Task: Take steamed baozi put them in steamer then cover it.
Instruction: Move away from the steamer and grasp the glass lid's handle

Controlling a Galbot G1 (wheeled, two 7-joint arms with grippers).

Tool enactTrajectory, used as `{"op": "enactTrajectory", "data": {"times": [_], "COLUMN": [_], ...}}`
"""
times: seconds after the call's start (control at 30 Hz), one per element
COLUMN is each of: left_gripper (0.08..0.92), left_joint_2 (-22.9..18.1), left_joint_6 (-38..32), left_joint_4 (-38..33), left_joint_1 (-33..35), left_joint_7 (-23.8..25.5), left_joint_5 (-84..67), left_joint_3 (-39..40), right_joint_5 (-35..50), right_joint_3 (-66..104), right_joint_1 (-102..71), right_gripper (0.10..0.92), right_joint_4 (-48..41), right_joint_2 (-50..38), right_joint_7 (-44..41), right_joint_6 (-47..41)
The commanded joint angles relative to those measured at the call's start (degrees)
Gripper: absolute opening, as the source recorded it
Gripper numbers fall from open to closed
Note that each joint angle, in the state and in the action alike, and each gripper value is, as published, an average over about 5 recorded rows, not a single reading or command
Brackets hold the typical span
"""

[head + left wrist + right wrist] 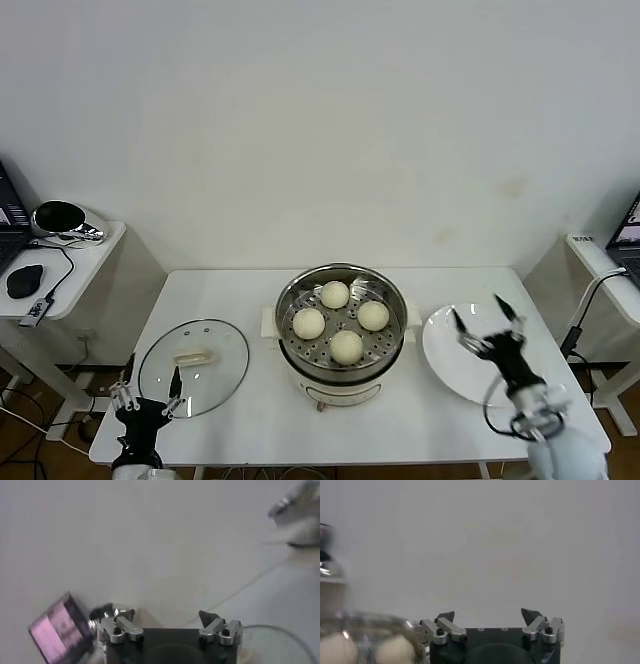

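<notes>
Right hand [487,318] gapes over plate [445,368]; steamer [291,312] holds four baozi [346,346].

White rectangular table [250,420], steamer [342,340] on its white base at the centre, clear glass cover [194,366] lying flat at nine o'clock of it, white plate [450,365] at three o'clock, near the table's right edge
</notes>
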Motion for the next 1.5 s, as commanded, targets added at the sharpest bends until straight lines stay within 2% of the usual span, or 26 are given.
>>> {"op": "enactTrajectory", "data": {"times": [0.03, 0.33, 0.5, 0.87, 1.5], "left_gripper": [0.823, 0.823, 0.823, 0.823, 0.823], "left_joint_2": [7.2, 8.2, 8.9, 9.1, 8.5], "left_joint_6": [0.6, 0.1, 0.0, 0.1, 0.1], "left_joint_4": [10.1, 23.5, 27.9, 33.0, 35.7], "left_joint_1": [-4.9, -18.2, -22.7, -27.5, -30.9], "left_joint_7": [4.2, 5.8, 6.0, 7.1, 7.8], "left_joint_5": [34.1, 35.1, 33.4, 30.9, 29.4], "left_joint_3": [3.3, 7.3, 7.5, 7.8, 8.3], "right_joint_5": [0.1, -1.4, -2.0, -2.7, -3.3], "right_joint_3": [17.7, 18.2, 18.6, 18.7, 18.3], "right_joint_1": [-9.5, -10.9, -12.2, -12.9, -12.7], "right_gripper": [0.823, 0.823, 0.823, 0.823, 0.823], "right_joint_4": [0.1, 2.1, 3.7, 4.3, 2.6], "right_joint_2": [8.5, 10.8, 12.2, 13.8, 13.9], "right_joint_7": [3.5, 3.8, 3.6, 3.5, 3.3], "right_joint_6": [-0.2, -0.7, -0.4, 0.3, 0.9]}}
